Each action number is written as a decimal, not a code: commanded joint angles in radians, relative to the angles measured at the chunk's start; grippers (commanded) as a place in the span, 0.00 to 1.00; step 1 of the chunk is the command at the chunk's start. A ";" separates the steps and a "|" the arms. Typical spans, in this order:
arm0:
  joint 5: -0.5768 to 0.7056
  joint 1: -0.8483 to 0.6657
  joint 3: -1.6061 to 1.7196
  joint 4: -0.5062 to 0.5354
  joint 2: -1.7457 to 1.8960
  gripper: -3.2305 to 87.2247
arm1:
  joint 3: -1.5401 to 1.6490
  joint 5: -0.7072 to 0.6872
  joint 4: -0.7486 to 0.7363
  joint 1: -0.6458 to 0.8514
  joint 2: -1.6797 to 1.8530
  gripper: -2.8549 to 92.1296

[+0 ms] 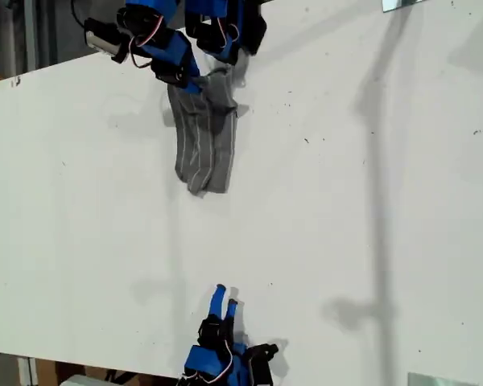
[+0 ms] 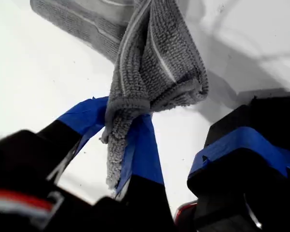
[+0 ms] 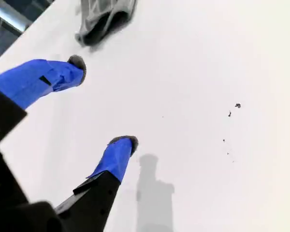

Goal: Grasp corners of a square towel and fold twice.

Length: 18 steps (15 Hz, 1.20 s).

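Towel point(image 1: 203, 143) bunched into a narrow grey hanging strip, white stripes running lengthwise, lower end trailing onto the white table point(image 1: 346, 225), upper end lifted off it. Seen in the first wrist view as a gathered wad point(image 2: 150, 67) with a hemmed edge poking out between blue-taped fingers point(image 2: 140, 150) — my first gripper point(image 2: 123, 140) clenched on that bunched upper end, gripper point(image 1: 195, 79) sitting directly at the towel's raised end in the exterior view, arm reaching in from the far edge of the table. Which corner sits in the grip: cannot tell, fabric too crumpled.

My second gripper point(image 1: 223, 299) well apart from the towel, on the opposite side of the table, pointing toward the towel's trailing end. Released — two blue-taped fingertips point(image 3: 118, 157) spread wide above bare table, nothing between them, towel's lower end point(image 3: 104, 19) small and far ahead point(image 3: 94, 108)
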 commanded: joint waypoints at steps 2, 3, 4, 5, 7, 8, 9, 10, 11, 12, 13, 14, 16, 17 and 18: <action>0.046 -0.031 0.072 -0.048 0.051 0.33 | -0.198 -0.146 -0.072 -0.074 -0.218 0.03; 0.041 -0.067 0.135 -0.064 0.051 0.33 | -0.270 -0.179 -0.089 -0.087 -0.321 0.03; 0.049 -0.080 0.156 -0.087 0.035 0.33 | -0.336 -0.215 -0.104 -0.083 -0.414 0.03; 0.044 -0.080 0.155 -0.086 0.040 0.33 | -0.425 -0.259 -0.107 -0.078 -0.523 0.03; 0.040 -0.089 0.155 -0.086 0.038 0.32 | -0.634 -0.342 -0.115 -0.071 -0.756 0.03; 0.041 -0.091 0.155 -0.086 0.037 0.32 | -0.750 -0.380 -0.118 -0.067 -0.874 0.03; 0.038 -0.091 0.155 -0.086 0.037 0.32 | -0.844 -0.410 -0.126 -0.057 -0.973 0.03; 0.043 -0.092 0.156 -0.087 0.035 0.32 | -0.928 -0.431 -0.135 -0.040 -1.057 0.03; 0.043 -0.092 0.156 -0.087 0.035 0.32 | -0.977 -0.459 -0.164 -0.031 -1.118 0.03; 0.046 -0.092 0.156 -0.087 0.035 0.32 | -1.019 -0.482 -0.189 -0.029 -1.173 0.03; 0.048 -0.094 0.156 -0.087 0.035 0.32 | -1.060 -0.495 -0.195 -0.032 -1.229 0.03; 0.051 -0.095 0.156 -0.087 0.035 0.32 | -1.080 -0.503 -0.206 -0.037 -1.264 0.03; 0.055 -0.098 0.156 -0.089 0.035 0.32 | -1.080 -0.508 -0.232 -0.049 -1.284 0.03; 0.055 -0.098 0.156 -0.089 0.035 0.32 | -1.098 -0.508 -0.218 -0.063 -1.275 0.06; 0.055 -0.098 0.156 -0.089 0.035 0.32 | -1.144 -0.505 -0.164 -0.084 -1.235 0.22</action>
